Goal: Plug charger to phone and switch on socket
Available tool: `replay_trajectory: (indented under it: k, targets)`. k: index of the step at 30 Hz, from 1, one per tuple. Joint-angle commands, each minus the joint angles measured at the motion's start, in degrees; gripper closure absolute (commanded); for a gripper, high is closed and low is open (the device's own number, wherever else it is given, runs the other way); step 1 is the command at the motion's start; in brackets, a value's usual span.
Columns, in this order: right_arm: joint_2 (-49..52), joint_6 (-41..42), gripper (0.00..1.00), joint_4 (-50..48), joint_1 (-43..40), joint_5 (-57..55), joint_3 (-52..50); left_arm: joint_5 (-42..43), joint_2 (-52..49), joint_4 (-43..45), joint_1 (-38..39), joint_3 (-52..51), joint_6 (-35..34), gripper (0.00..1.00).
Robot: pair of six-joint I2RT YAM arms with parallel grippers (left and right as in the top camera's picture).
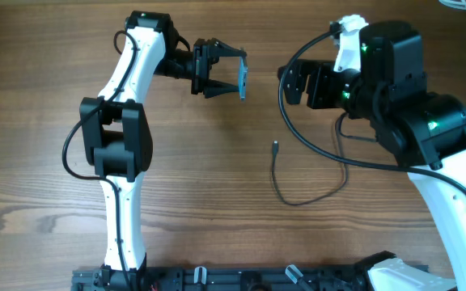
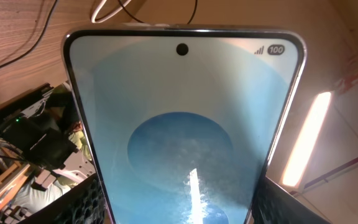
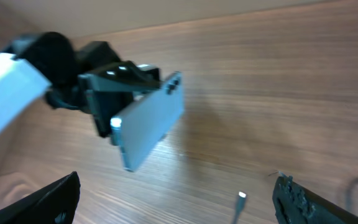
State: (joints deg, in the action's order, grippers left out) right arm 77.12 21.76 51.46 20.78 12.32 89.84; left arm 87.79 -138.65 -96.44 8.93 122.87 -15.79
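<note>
Above the table (image 1: 209, 194), the phone (image 1: 243, 82) is clamped by the left gripper (image 1: 233, 77); the right gripper (image 3: 176, 202) is held wide apart, empty.

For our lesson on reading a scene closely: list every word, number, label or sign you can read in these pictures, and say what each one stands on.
"100": inside the battery sign at the top right of the phone screen, in the left wrist view.
Signal-bars sign, no words: just left of that "100".
Nothing else can be read: the overhead and right wrist views show no legible text.
</note>
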Motion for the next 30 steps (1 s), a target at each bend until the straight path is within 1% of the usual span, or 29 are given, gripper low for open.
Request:
replay_trajectory:
  k: [1, 3, 9, 12, 14, 15, 21, 23, 25, 28, 30]
  targets:
    - [0.7, -0.2, 0.00, -1.9, 2.5, 5.7, 0.9, 2.6, 2.5, -0.1, -0.2, 1.5, -0.3, 0.41]
    - [2.4, 1.0, 0.00, -2.3, 5.2, 3.0, 0.9, 2.6, 2.5, -0.1, -0.2, 1.5, -0.3, 0.41]
    - [9.4, 8.5, 0.01, -2.5, 14.3, -15.8, 0.9, 2.5, 2.5, -0.1, -0.2, 1.5, -0.3, 0.42]
    - [12.4, 9.7, 0.01, -3.3, 17.9, -22.6, 0.9, 2.5, 2.5, 0.0, -0.1, 1.5, -0.3, 0.42]
    - [13.6, 11.5, 0.06, -4.0, 19.6, -27.0, 0.9, 2.5, 2.5, 0.2, -0.1, 1.5, -0.3, 0.42]
    - [14.1, 11.5, 0.08, -4.5, 20.0, -27.8, 0.9, 2.5, 2.5, 0.9, -0.1, 1.5, -0.3, 0.42]
    - [15.7, 13.2, 0.08, -5.9, 20.1, -28.9, 0.9, 2.5, 2.5, 4.3, 0.9, 1.5, -0.3, 0.44]
    - [15.9, 13.2, 0.13, -6.1, 20.1, -29.0, 0.9, 2.4, 2.5, 4.8, 1.3, 1.5, -0.3, 0.44]
    - [16.0, 13.1, 0.14, -6.4, 20.1, -29.0, 0.9, 2.4, 2.5, 5.4, 1.4, 1.5, -0.3, 0.44]
    - [16.2, 13.1, 0.19, -6.9, 20.1, -29.0, 0.9, 2.4, 2.5, 6.3, 1.5, 1.5, -0.3, 0.44]
    - [16.2, 13.1, 0.20, -7.2, 20.1, -29.0, 0.9, 2.4, 2.5, 6.3, 1.5, 1.5, -0.3, 0.44]
